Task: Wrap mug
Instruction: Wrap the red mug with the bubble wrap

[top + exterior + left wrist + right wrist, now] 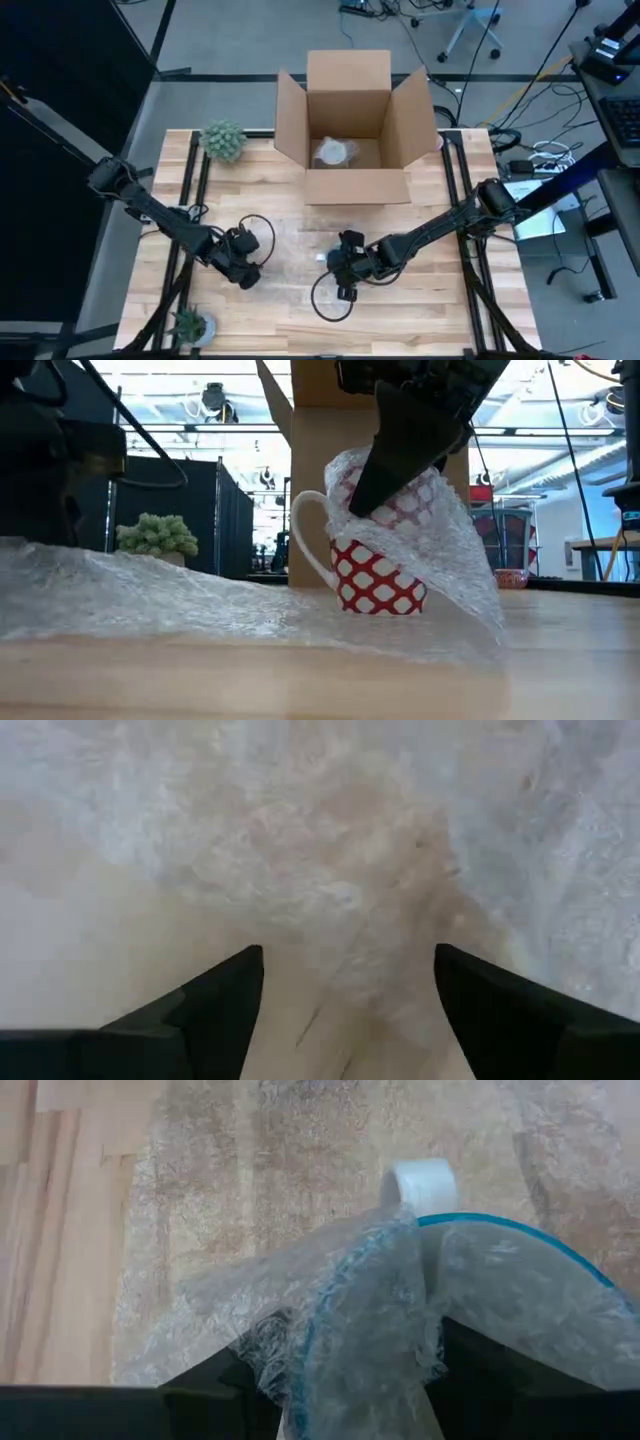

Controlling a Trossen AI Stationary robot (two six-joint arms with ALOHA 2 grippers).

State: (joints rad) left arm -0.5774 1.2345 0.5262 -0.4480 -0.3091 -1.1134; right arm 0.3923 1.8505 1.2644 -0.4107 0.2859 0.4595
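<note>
Low view: right claw [385,485] pinches bubble wrap [455,550] over mug [375,575].

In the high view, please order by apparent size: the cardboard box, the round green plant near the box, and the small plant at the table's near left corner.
1. Cardboard box, by far the largest.
2. Round green plant.
3. Small corner plant, only slightly smaller looking; that gap is narrow.

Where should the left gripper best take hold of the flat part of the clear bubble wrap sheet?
Probably at the free edge of the clear bubble wrap sheet nearest the left gripper, coming from above with open fingers: there it lies flat on the wooden table, away from the red-and-white checked mug.
</note>
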